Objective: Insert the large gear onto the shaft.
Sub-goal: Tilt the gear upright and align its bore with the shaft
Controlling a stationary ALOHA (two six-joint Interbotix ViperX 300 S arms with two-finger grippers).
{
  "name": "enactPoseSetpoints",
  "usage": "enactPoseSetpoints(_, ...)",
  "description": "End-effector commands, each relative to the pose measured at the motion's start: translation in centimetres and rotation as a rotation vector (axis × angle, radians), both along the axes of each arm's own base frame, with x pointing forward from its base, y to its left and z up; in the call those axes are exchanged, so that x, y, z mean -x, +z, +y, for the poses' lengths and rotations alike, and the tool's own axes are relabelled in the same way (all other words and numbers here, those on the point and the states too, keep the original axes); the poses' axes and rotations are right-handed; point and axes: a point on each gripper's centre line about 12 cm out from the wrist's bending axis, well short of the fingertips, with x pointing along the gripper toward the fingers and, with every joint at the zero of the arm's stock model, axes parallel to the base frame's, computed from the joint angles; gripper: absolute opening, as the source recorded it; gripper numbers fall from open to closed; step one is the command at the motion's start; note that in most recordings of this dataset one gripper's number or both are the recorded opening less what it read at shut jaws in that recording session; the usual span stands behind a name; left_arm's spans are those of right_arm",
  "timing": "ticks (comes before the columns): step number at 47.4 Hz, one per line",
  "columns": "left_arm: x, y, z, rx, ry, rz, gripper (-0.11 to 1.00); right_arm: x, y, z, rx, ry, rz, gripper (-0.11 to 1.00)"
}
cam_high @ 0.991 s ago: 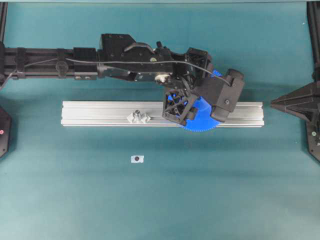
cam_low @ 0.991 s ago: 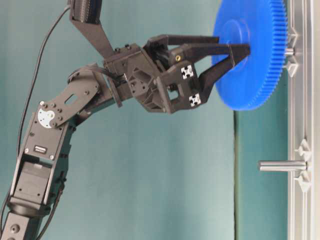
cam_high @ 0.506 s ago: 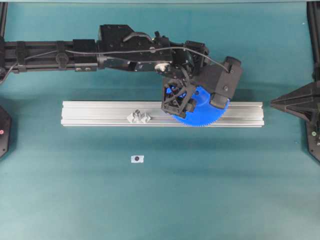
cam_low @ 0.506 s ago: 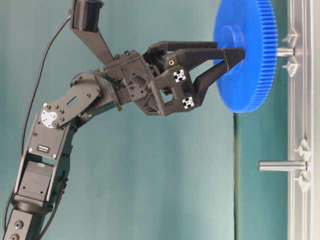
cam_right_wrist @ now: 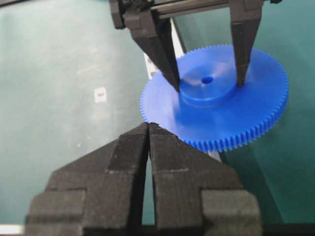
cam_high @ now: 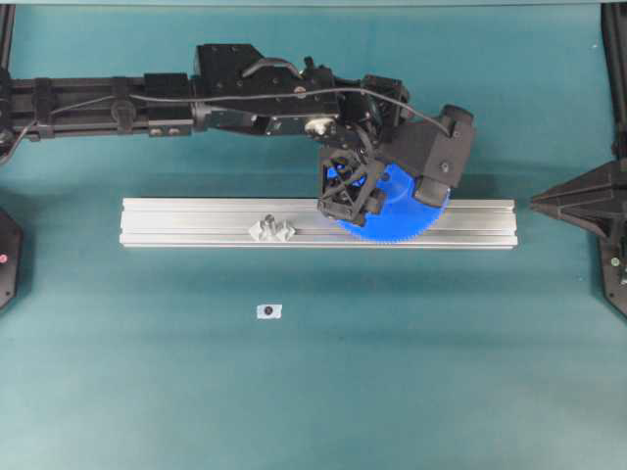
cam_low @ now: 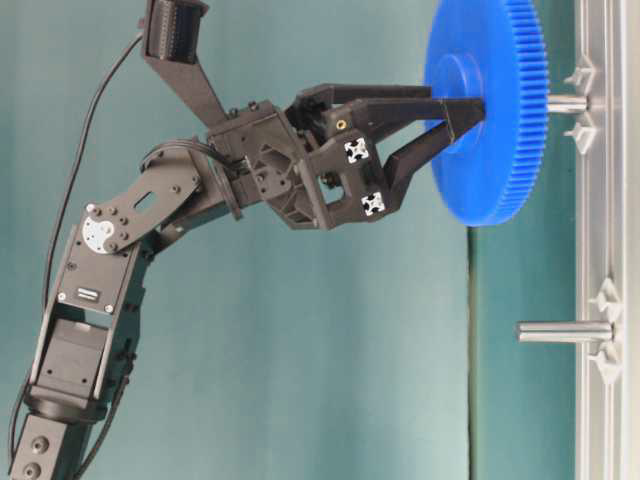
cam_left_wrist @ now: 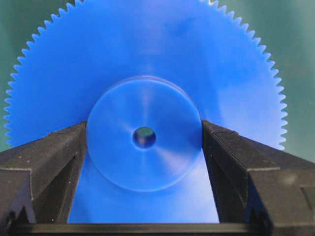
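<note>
No readable writing — left gripper (cam_low: 462, 122) grips large gear (cam_low: 495, 110).

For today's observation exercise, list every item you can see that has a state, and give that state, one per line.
Big flat bright-blue plastic gear: gripped by its hub, off the rail.
Thin silvery shaft: upright on the rail, gear not seated.
Left hand: shut on the gear's hub.
Right hand: shut, holding nothing.
Second silvery pin: bare.

Large gear (cam_high: 397, 217) over the rail's (cam_high: 196, 223) right half, above the shaft (cam_low: 566, 103); second pin (cam_high: 268, 227) left of it.
</note>
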Motion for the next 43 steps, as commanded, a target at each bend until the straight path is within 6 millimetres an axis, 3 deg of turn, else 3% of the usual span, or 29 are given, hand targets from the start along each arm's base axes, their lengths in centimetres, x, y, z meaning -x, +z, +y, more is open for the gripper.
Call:
enactPoseSetpoints(1, -0.1, 1.8, 1.4, -0.014, 0.023, -0.049, 0.77, -0.2, 0.6, -0.1, -0.009, -0.006, -0.018, 0.08)
enactPoseSetpoints(20, -0.5, 0.9, -1.3, 0.007, -0.004, -0.033, 0.77, -0.2, 0.4, -0.1, -0.009, -0.006, -0.013, 0.08)
enactPoseSetpoints(43, -0.2, 0.7, -1.6, 0.01, -0.006, -0.001, 0.77, -0.2, 0.5, -0.1, -0.009, -0.006, -0.015, 0.08)
